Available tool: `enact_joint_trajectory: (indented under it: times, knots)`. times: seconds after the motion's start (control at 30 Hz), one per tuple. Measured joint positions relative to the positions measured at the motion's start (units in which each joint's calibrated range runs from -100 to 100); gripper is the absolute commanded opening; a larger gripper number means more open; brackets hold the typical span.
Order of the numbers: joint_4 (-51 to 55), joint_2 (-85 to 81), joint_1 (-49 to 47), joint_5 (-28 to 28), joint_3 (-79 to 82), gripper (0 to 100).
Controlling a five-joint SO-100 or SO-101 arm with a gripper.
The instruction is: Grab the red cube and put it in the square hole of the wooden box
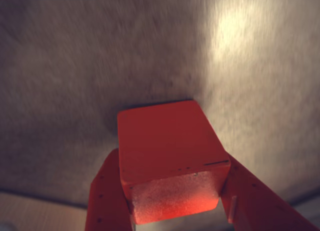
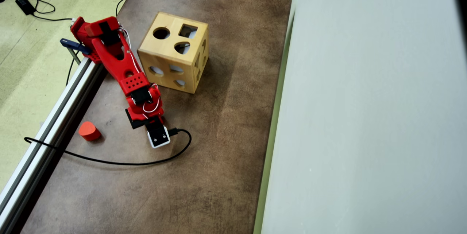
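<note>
Tool [image 1: 175, 211] pinching red cube [image 1: 167, 141] between both fingers, above brown table [image 1: 75, 66].

The red arm [image 2: 124, 66] reaches over the brown table [image 2: 219, 153], beside the wooden box [image 2: 173, 57]. The square hole [image 2: 188, 31] is on its top face. An orange-red rounded block [image 2: 89, 131] lies near the rail [image 2: 47, 128].

In the wrist view the red cube [image 1: 170, 151] filled the lower centre of the frame, flat-faced and sharp-edged, clamped between the two red fingers [image 1: 107, 201] of the hand [image 1: 175, 213]. In the overhead view the wooden box [image 2: 174, 51] stood in the upper left, pale and turned at an angle. The square hole [image 2: 188, 31] was at the upper right of its top face, beside a round and a half-round cutout.
</note>
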Motion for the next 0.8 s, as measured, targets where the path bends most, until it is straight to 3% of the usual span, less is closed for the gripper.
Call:
enact_joint_trajectory:
  times: [0.2,0.43,0.67,0.8]
  knots:
    - [10.17,-9.15,0.0,-4.1,0.0,2]
    - [21.31,-22.63,-0.07,-12.8,0.0,2]
    - [22.52,-31.61,-0.07,-23.98,0.0,2]
    - [22.52,-33.47,-0.07,-27.69,0.0,2]
